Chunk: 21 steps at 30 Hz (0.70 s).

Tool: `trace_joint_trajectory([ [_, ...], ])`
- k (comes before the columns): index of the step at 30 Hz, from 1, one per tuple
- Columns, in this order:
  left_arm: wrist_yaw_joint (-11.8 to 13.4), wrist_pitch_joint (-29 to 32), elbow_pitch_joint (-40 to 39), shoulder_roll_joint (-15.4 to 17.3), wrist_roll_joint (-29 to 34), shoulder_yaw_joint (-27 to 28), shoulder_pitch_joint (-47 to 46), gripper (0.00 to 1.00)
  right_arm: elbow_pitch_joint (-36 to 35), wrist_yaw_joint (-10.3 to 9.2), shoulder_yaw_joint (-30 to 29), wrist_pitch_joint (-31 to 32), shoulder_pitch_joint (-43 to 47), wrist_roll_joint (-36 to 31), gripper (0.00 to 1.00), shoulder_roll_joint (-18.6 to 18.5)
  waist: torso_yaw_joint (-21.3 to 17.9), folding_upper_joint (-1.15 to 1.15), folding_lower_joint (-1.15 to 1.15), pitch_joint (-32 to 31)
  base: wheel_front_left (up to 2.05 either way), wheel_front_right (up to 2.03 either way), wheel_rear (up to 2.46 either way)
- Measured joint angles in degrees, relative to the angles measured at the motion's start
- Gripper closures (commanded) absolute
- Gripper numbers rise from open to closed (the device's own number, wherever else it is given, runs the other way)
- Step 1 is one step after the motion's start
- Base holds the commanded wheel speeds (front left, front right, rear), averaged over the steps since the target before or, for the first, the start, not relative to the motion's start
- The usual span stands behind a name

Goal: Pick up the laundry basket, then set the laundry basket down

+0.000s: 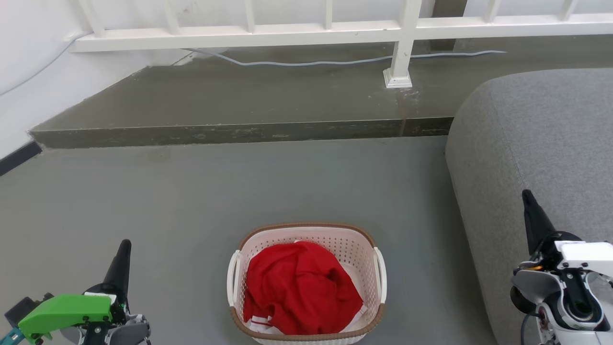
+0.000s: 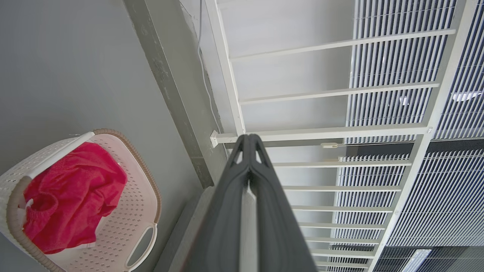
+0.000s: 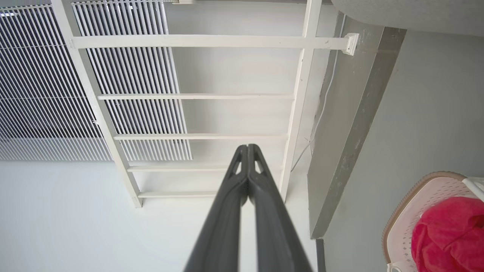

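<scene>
Head view: the laundry basket (image 1: 346, 245) stands upright on the grey floor (image 1: 191, 201), well short of the raised concrete step (image 1: 230, 96) and near the foot of the grey sofa (image 1: 541, 143) on the right. A crumpled red garment (image 1: 299, 287) lies inside it, and a white loop handle (image 1: 233, 278) shows on each side. The left end effector (image 1: 123, 251) hangs over the floor to the basket's left, well apart from it, fingers pressed together into one dark point. The right end effector (image 1: 530, 206) is in front of the sofa, also apart from the basket, its fingers likewise together. A white railing (image 1: 287, 33) and a pale cable (image 1: 311, 62) run along the step's far edge.

Left wrist view: the left end effector (image 2: 248, 139) has its two dark fingers meeting at the tips, pinching nothing. The laundry basket (image 2: 140, 211) sits at the lower left, the red garment (image 2: 72, 196) in it.

Right wrist view: the right end effector (image 3: 247, 147) is pressed together at the tips, empty. The laundry basket (image 3: 402, 226) shows at the lower right corner with the red garment (image 3: 450, 234).
</scene>
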Motion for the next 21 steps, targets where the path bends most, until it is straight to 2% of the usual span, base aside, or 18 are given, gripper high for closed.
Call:
trace_joint_trajectory([
  [5, -0.71, 0.74, 0.31, -0.48, -3.13, 0.43, -0.9, 1.0, 0.08, 0.65, -1.03, 0.64, -0.01, 3.27, 1.0, 0.13, 0.2, 0.0, 0.0, -0.21, 0.0, 0.0, 0.0],
  [21, -0.74, 0.9, 0.83, -0.51, -3.13, 0.52, -0.96, 1.0, 0.36, 0.66, -1.11, 0.65, -0.03, 3.27, 1.0, 0.24, 0.2, 0.0, 0.0, -0.23, 0.0, 0.0, 0.0],
])
